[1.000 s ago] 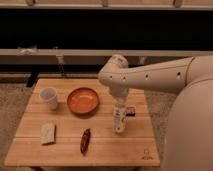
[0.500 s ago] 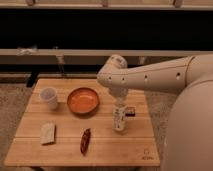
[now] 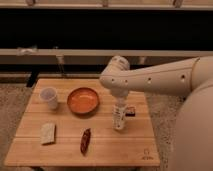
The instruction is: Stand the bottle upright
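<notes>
Over the pale wooden table point(image 3: 105, 150), the white gripper point(image 3: 120, 105) grips a whitish bottle point(image 3: 119, 120); the bowl point(image 3: 83, 100) is orange, the cup point(image 3: 49, 97) translucent white, the long object point(image 3: 85, 141) dark red.

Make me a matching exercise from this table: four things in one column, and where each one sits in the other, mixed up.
Things:
1. cup
2. bowl
3. bottle
4. gripper

Places:
A. shut on the bottle's top, right of the bowl
B. back left part of the table
C. between the cup and the bottle
D. roughly upright in the air over the right part of the table, below the gripper

Pairs: 1-B, 2-C, 3-D, 4-A
</notes>
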### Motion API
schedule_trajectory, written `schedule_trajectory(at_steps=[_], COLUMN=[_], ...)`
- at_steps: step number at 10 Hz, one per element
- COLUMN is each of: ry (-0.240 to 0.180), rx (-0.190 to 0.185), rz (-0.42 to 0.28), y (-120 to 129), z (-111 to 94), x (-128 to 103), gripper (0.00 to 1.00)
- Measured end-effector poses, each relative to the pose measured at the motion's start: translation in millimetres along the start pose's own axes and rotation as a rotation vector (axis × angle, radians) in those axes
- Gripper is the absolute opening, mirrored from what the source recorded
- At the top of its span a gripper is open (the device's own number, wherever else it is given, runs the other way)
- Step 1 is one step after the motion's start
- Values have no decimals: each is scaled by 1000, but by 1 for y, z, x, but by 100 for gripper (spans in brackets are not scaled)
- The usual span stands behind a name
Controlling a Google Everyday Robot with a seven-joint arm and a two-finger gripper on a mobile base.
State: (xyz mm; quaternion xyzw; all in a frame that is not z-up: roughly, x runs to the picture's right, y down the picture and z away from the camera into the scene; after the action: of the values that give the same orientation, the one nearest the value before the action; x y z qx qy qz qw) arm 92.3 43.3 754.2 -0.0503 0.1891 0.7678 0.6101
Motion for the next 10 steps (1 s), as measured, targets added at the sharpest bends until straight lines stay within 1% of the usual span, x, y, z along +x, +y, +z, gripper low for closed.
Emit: schedule_trajectory(at_steps=[1, 2, 4, 6, 7, 8, 10], ry=[-8, 1, 9, 10, 7, -5, -23], rx=[-65, -97, -141, -200, -223, -262, -298], rz=[-19, -47, -102, -172, -202, -255, -307], y=[-5, -4, 0, -2, 1, 4, 4], z=[-1, -3, -7, -12, -13, -16, -19], x=[-4, -6, -9, -12, -12, -11, -10], gripper=[0, 0, 0, 0, 0, 0, 0])
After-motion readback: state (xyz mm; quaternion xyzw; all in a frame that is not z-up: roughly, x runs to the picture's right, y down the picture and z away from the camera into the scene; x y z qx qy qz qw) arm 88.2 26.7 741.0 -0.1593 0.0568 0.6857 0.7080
